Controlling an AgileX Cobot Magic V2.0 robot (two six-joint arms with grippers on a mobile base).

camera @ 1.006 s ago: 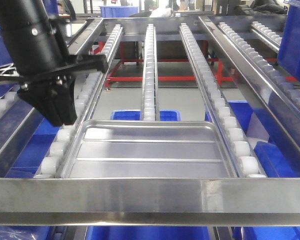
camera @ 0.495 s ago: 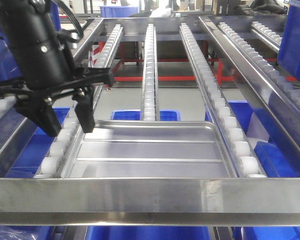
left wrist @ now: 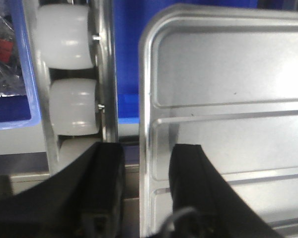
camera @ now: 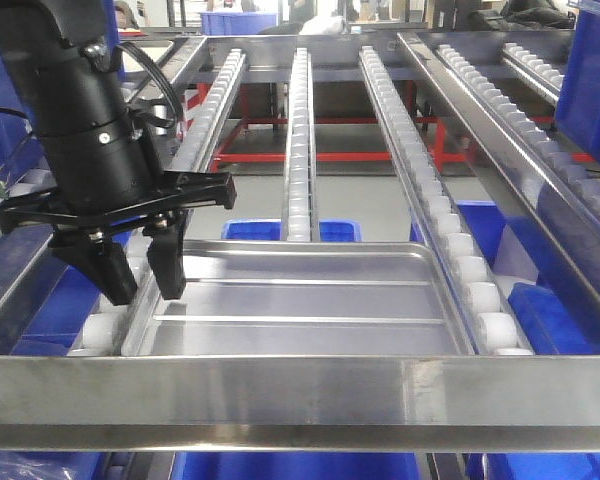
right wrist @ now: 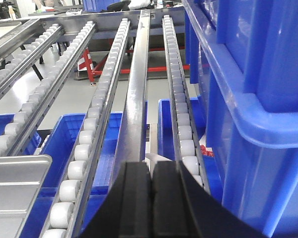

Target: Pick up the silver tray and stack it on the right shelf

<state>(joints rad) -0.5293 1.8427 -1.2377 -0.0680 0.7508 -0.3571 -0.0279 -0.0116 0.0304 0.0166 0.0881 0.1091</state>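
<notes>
1. The silver tray (camera: 300,300) is found lying flat across the lanes of large white rollers (camera: 460,262), its near edge just behind the front steel rail (camera: 300,385). It is not on the right shelf (camera: 520,122), which is seen apart at the right of the front view.
2. The left gripper (camera: 140,275) is lowered at the tray's left side with its jaws spread. One finger (camera: 110,272) is placed outside the rim, over the left roller lane, and the other finger (camera: 167,265) is placed inside the tray.
3. In the left wrist view, the left gripper (left wrist: 146,148) is seen astride the rolled rim of the tray (left wrist: 228,74). A narrow gap is noted on each side of the rim, so nothing is pinched.
4. The right gripper (right wrist: 150,171) is seen with its fingers pressed together and nothing between them. It is held over a steel rail (right wrist: 136,99), beside a large blue bin (right wrist: 258,74).
5. A corner of the tray (right wrist: 15,183) is visible at the lower left of the right wrist view.
</notes>
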